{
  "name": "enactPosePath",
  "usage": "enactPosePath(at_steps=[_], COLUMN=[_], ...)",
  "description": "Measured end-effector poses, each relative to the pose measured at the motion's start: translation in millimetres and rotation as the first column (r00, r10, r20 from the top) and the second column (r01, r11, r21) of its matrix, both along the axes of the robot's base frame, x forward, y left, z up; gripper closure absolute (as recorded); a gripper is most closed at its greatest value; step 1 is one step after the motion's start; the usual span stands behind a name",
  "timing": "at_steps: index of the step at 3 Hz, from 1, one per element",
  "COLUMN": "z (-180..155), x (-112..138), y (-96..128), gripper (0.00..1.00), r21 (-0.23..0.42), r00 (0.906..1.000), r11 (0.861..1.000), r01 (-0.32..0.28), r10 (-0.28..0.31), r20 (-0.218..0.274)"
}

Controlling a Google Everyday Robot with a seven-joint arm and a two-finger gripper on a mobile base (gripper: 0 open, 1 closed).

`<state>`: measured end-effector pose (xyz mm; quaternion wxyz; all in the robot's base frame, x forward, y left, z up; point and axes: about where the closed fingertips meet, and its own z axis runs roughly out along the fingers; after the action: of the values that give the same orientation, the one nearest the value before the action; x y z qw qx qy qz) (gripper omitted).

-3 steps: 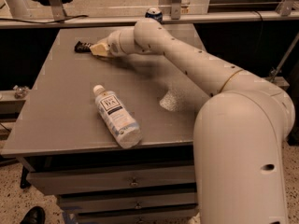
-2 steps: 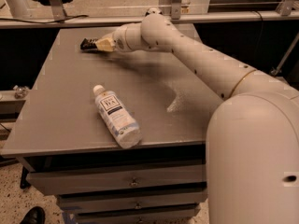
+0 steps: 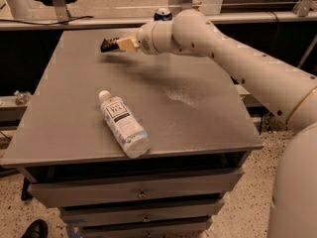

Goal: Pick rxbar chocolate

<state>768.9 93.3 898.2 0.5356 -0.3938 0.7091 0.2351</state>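
Observation:
The rxbar chocolate (image 3: 107, 45), a small dark flat bar, sticks out to the left from the tips of my gripper (image 3: 120, 44). The gripper is shut on the bar and holds it a little above the far left part of the grey table (image 3: 208, 118). My white arm reaches in from the right across the back of the table. Part of the bar is hidden between the pale fingers (image 3: 129, 43).
A clear bottle with a white label (image 3: 123, 124) lies on its side near the table's front edge. A blue drink can (image 3: 162, 15) stands at the table's back edge, just behind my arm. Drawers sit under the tabletop.
My gripper has moved to the right and slightly up with the dark bar in it. The bottle has not moved.

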Motion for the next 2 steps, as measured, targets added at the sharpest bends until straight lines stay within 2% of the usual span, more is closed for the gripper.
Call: enactPosePath(at_steps=[2], z=[-11.9], x=[-70.7], y=[-81.1], gripper=[1.00], r21=[-0.001], r00=[0.9981], r11=[0.999], r01=[0.047], r10=[-0.047], r20=[-0.040])
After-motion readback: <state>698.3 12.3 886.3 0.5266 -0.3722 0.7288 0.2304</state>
